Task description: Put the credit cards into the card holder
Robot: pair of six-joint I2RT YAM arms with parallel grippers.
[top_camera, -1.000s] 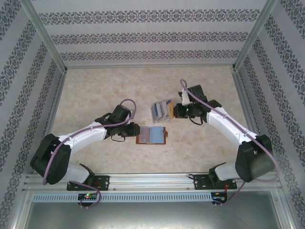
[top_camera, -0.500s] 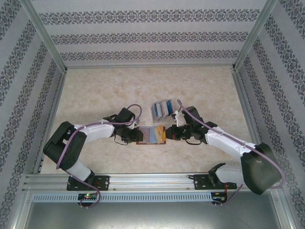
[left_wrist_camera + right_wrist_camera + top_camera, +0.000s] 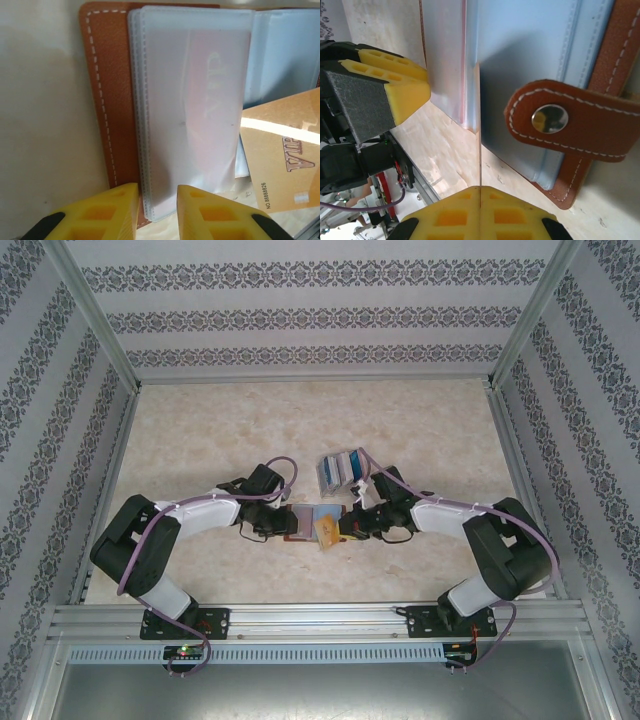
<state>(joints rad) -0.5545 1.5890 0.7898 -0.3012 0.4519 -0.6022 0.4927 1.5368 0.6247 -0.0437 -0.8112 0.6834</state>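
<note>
1. White shells and black joints clad the left arm (image 3: 190, 510) and right arm (image 3: 445, 510).
2. Black bases (image 3: 185, 622) sit at bottom frame.
3. A lilac cable (image 3: 284, 460) trails each.
4. Yellow fingers (image 3: 215, 215) bear rectangular recesses.

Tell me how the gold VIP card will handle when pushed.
The gold VIP card looks thin but probably stiff: edge-on between the right fingers it shows a straight line. Its glossy glare suggests it may slip. Likely light.

Striped floral walls (image 3: 320, 300) enclose three sides. The beige marbled table (image 3: 200, 430) is evenly lit, with metal posts (image 3: 92, 312) at corners.
</note>
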